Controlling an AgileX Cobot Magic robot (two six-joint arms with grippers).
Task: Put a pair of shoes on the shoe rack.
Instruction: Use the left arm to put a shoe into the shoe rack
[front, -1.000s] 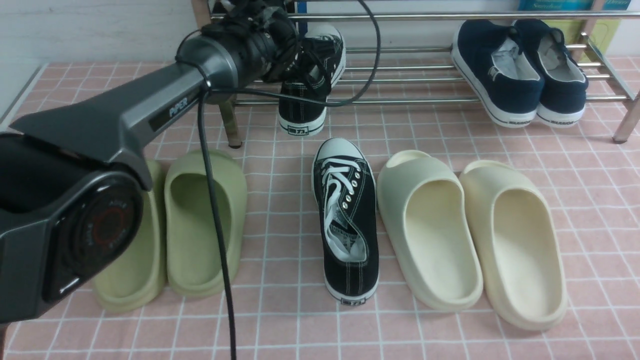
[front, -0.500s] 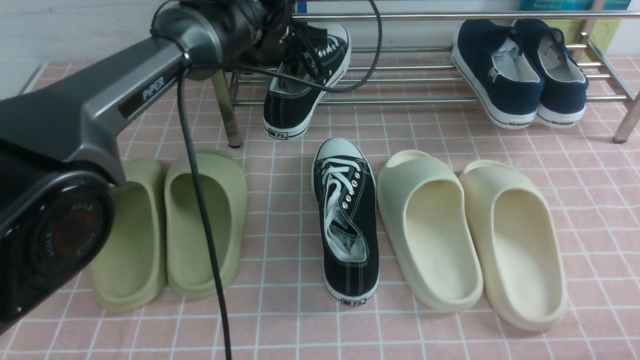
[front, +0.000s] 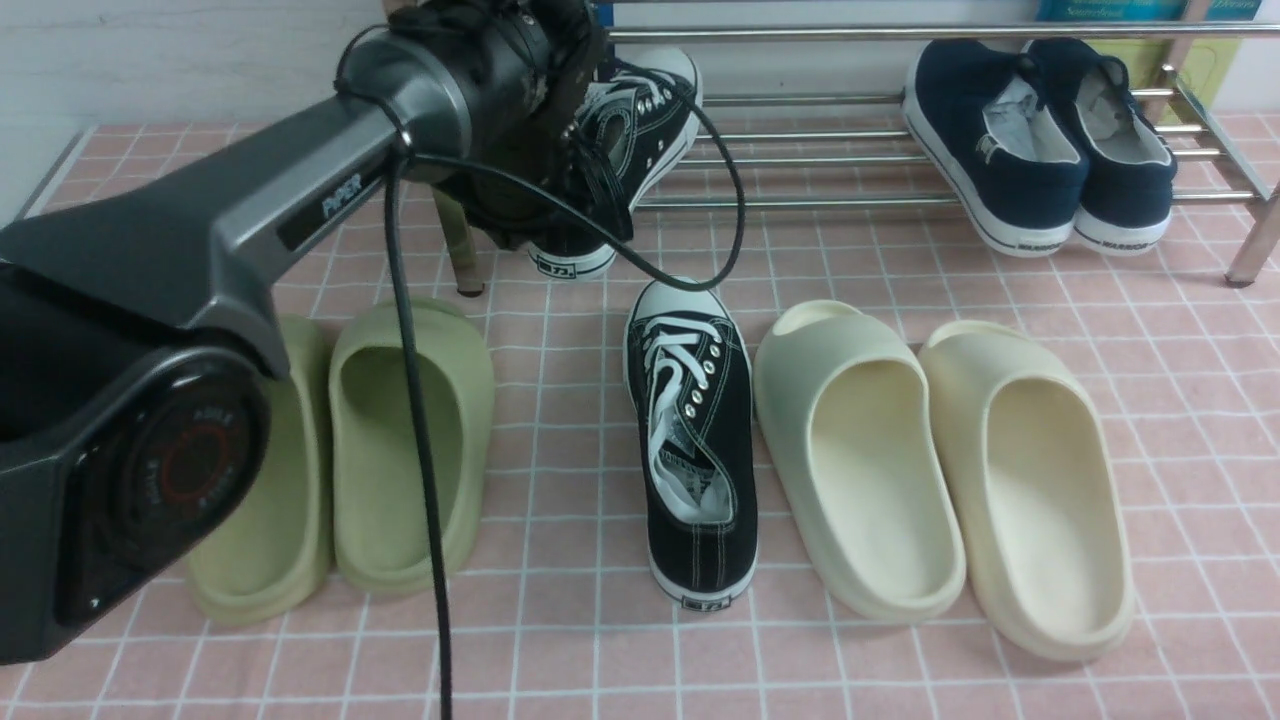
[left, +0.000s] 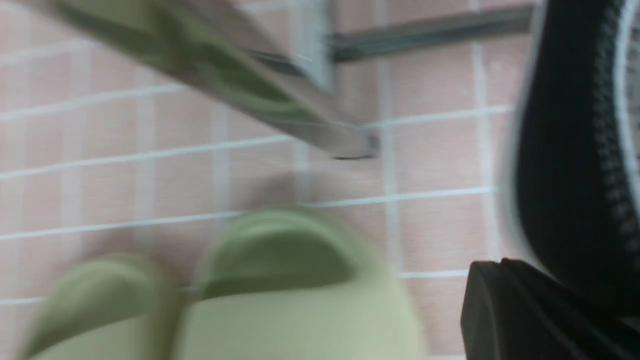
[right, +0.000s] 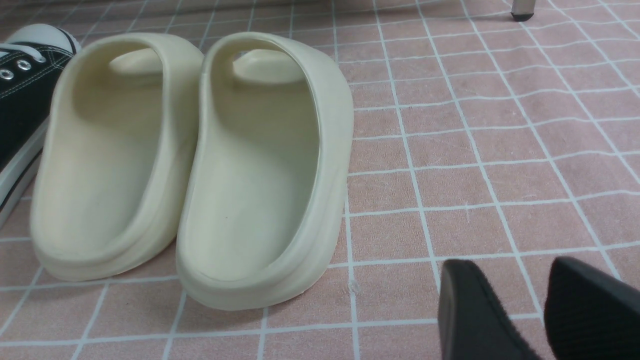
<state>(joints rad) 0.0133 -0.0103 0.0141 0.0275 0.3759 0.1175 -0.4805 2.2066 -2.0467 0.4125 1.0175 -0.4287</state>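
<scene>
Shoe rack (front: 820, 202) | navy sneakers (front: 1010, 150) on bars | black sneaker (front: 640, 110) tilted on it

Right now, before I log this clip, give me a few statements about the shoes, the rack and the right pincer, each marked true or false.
1. A black sneaker lies on the floor between the green slides and the cream slides. True.
2. The navy shoes stand on the floor. False: they sit on the rack, at its right end.
3. The second sneaker is tilted at the rack's left end, heel hanging below the front bar. True.
4. The right pincer grips a cream slide. False: it is open and empty, over bare floor beside them.
</scene>
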